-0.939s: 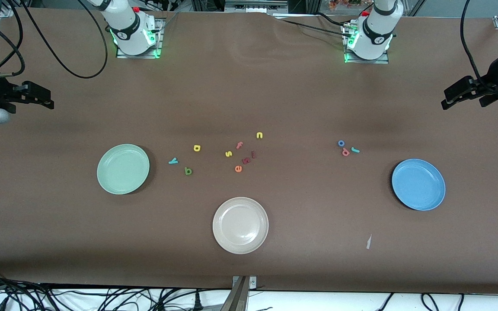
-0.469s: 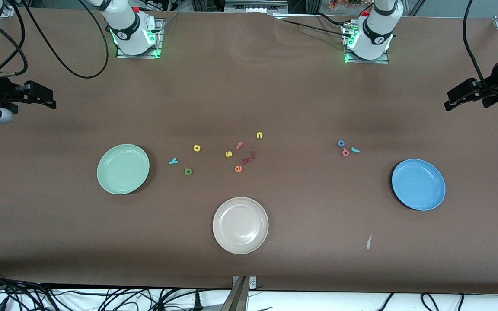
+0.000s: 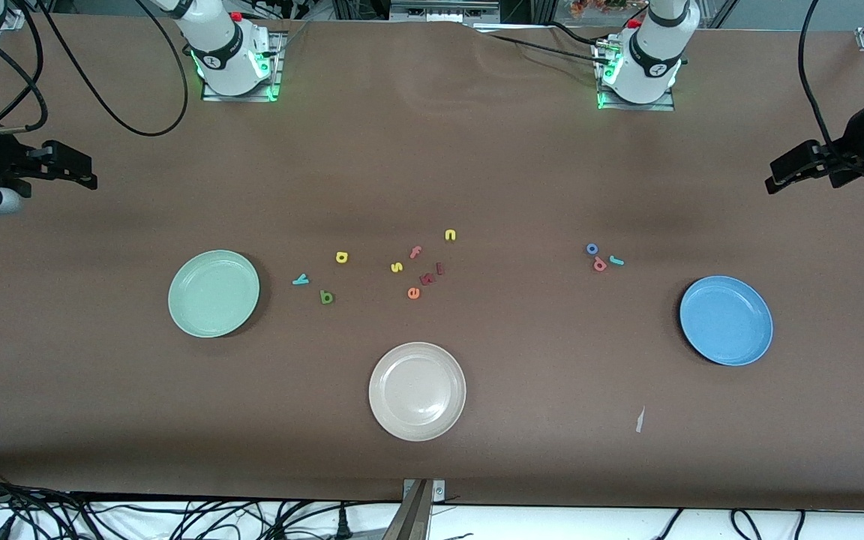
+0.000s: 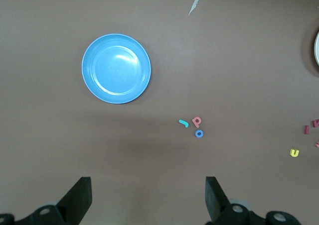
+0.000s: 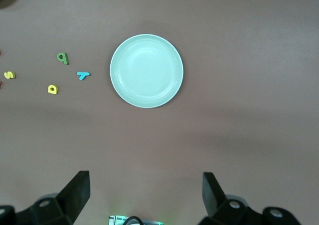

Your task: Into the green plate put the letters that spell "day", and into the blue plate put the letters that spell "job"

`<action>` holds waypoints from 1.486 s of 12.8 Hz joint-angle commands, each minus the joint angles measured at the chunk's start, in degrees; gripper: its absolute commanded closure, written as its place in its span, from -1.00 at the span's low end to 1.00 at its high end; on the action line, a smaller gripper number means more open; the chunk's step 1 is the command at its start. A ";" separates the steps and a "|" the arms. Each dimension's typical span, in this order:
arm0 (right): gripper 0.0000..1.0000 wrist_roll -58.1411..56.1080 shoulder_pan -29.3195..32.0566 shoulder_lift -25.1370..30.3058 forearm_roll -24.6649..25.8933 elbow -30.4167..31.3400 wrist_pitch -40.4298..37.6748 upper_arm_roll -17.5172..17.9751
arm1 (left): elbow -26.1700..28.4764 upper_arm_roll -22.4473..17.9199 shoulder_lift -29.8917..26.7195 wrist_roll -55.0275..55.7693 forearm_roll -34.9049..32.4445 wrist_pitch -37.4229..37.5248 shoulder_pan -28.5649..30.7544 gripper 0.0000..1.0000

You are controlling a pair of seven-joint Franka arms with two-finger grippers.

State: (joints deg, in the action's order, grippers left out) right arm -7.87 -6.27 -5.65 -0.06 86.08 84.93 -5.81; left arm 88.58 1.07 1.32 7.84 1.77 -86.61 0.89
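Note:
The green plate (image 3: 213, 293) (image 5: 146, 70) lies toward the right arm's end, with the teal y (image 3: 300, 280) (image 5: 82, 75), the dark green b (image 3: 327, 298) (image 5: 62, 58) and the yellow a (image 3: 341, 257) (image 5: 52, 89) beside it. The blue plate (image 3: 726, 320) (image 4: 116, 68) lies toward the left arm's end. Close together, farther from the front camera than it, sit the blue o (image 3: 592, 248) (image 4: 199, 133), the coral d (image 3: 600, 264) (image 4: 197, 120) and the teal j (image 3: 616, 261) (image 4: 183, 122). My right gripper (image 3: 79, 169) (image 5: 145, 177) and left gripper (image 3: 777, 174) (image 4: 148, 182) hang open and empty over bare table at their own ends.
A beige plate (image 3: 417, 391) lies mid-table, nearest the front camera. Spare letters sit in the middle: yellow s (image 3: 397, 267), pink f (image 3: 415, 252), yellow n (image 3: 450, 235), orange e (image 3: 413, 293) and two dark red ones (image 3: 427, 279). A paper scrap (image 3: 640, 420) lies near the blue plate.
Both grippers have only drifted slightly at the table's ends. The letters and plates have not moved.

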 commanded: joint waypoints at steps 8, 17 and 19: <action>-1.00 -0.48 0.03 0.29 -0.91 -0.74 -0.73 -0.08 | -0.60 0.08 -0.35 -0.20 -0.36 1.09 0.42 -1.00; -1.00 -0.57 0.03 0.20 -0.91 -0.65 -0.82 -0.08 | -0.51 0.08 -0.62 -0.72 -0.36 0.48 0.69 -1.00; -1.00 -0.57 0.03 0.20 -0.91 -0.74 -0.82 -0.08 | -0.43 0.08 -0.70 -0.72 -0.19 0.39 0.78 -1.00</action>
State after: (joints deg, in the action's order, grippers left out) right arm -7.88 -6.27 -5.65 -0.07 86.08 84.92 -5.81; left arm 88.41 1.00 1.18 7.81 1.77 -86.07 1.36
